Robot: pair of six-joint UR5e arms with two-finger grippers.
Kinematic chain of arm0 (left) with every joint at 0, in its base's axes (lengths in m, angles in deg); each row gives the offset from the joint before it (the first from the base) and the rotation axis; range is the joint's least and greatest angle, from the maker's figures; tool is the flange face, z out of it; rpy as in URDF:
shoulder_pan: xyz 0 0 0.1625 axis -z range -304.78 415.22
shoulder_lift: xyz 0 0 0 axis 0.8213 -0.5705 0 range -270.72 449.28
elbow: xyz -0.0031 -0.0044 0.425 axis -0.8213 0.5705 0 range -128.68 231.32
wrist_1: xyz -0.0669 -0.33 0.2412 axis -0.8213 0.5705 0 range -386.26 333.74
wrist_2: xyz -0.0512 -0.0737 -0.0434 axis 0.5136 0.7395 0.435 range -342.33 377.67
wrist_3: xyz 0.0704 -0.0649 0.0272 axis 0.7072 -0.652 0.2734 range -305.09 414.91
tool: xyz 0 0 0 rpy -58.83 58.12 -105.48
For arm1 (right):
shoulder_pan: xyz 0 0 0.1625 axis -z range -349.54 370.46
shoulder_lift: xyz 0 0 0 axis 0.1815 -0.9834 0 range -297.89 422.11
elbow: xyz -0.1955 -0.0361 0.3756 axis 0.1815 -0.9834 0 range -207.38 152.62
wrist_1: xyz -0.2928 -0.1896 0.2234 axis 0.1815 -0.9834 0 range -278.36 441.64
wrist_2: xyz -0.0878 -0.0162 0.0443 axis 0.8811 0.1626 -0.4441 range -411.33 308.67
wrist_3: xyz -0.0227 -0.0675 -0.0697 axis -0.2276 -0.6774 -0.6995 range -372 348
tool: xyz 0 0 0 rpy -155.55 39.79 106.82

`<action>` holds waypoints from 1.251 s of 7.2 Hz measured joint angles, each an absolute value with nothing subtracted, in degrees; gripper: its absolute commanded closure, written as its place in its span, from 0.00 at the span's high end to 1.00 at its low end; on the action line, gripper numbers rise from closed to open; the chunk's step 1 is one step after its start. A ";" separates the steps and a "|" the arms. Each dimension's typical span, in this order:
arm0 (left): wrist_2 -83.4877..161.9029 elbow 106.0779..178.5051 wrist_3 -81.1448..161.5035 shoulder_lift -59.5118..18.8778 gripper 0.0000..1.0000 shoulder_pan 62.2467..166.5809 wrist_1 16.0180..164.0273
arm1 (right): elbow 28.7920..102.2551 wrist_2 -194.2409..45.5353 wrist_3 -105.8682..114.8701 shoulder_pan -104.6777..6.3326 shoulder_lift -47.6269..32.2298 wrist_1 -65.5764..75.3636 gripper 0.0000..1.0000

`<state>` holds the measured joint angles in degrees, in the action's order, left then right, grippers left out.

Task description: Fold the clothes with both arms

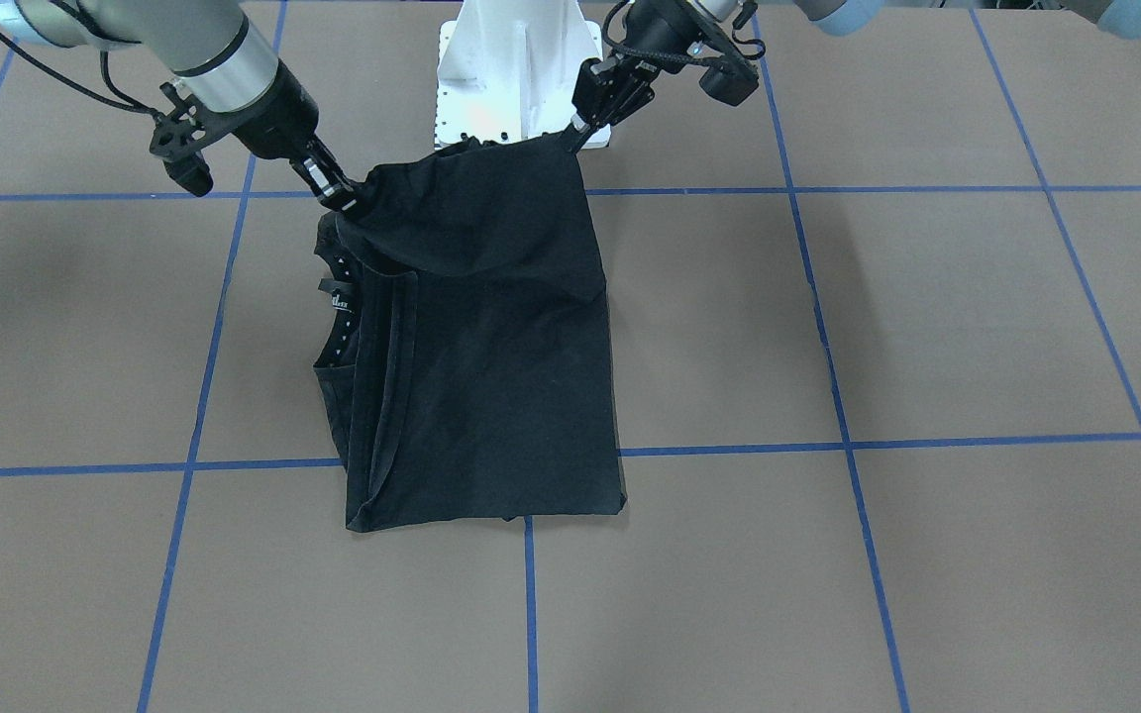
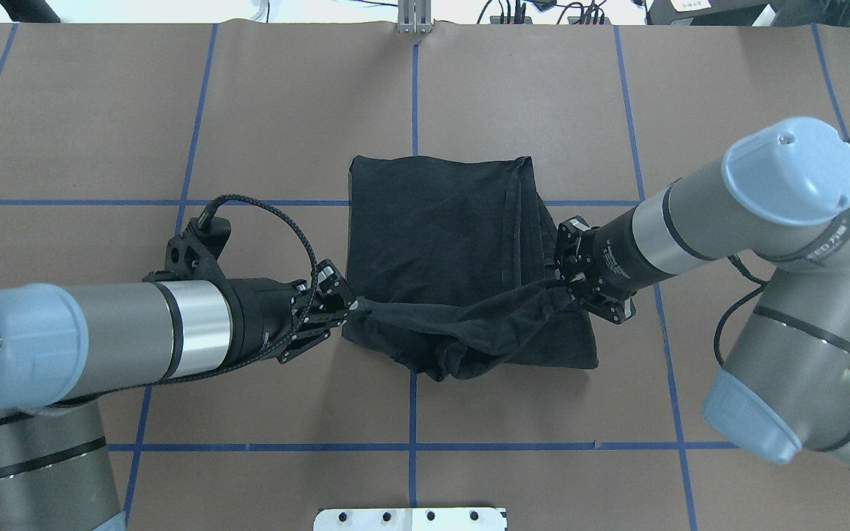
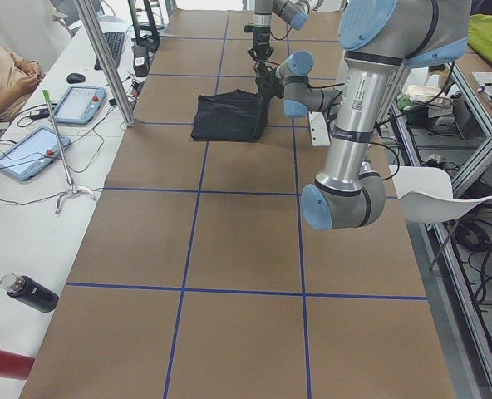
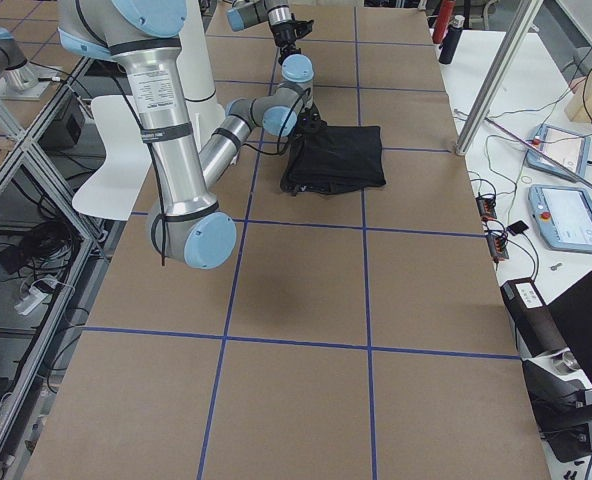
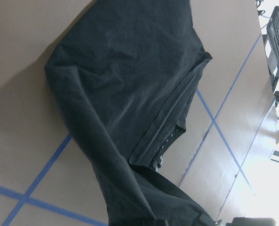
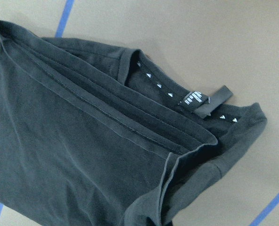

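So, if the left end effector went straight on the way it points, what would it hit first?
The black T-shirt itself: the left end effector is shut on its raised edge, pointing along it toward the right end effector, probably next in line though depth is unclear.

Light is even and diffuse, falling from above, and the brown table (image 1: 927, 327) is uniformly lit. In the front-facing view, soft shadows with blurred edges lie on it to either side of the black T-shirt (image 1: 491, 347). The T-shirt renders as black with visible folds and seams in the exterior views; these resolve more finely in the wrist views. Beyond the T-shirt's far edge, the overhead view clips to white along its top. The left wrist view is overexposed past the T-shirt at its right edge, and the cloth nearest the lens is soft. The right wrist view is sharp.
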<state>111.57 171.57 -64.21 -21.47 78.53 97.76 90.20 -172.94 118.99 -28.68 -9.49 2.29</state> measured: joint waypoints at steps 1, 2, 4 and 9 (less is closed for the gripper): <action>111.93 169.40 -62.95 -22.46 0.00 80.66 97.67 | 86.70 -174.61 117.40 -31.10 -7.31 2.23 0.00; 112.08 166.54 -61.87 -24.01 0.00 82.68 97.68 | 83.14 -175.90 115.83 -32.87 -5.19 2.22 0.00; 114.11 158.55 -58.62 -28.06 0.01 87.27 98.83 | 75.25 -176.88 111.91 -34.93 -0.80 2.29 0.00; 116.76 129.33 -47.80 -40.10 1.00 97.77 110.55 | 39.21 -176.85 100.43 -41.42 19.08 12.35 1.00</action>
<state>116.76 129.33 -47.80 -40.10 97.77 110.55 39.21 -176.85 100.43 -41.42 19.08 12.35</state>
